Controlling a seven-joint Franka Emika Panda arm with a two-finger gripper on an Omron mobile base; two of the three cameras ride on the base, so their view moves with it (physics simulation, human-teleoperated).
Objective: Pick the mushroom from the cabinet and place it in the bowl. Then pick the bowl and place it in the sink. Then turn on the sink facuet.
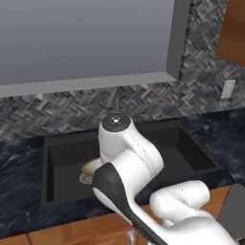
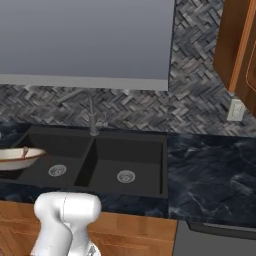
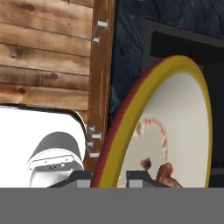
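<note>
The jaws are clamped on the rim of the bowl (image 3: 175, 127), mushroom (image 3: 168, 175) inside; at the right base view's left edge it hangs over the sink (image 2: 130, 150), the left basin directly below.

This is a home kitchen. A black rectangular double-basin sink (image 2: 100, 160) with round silver drains sits in the middle of the right base view, set into a dark blue-black marbled stone counter (image 2: 210, 175). A slim dark grey metal tap (image 2: 92, 115) rises behind it against a grey herringbone tile wall (image 2: 195, 85). Warm orange-brown wooden wall cabinets (image 2: 235, 45) fill the upper right corner, beside a white wall socket (image 2: 234, 110).
</note>
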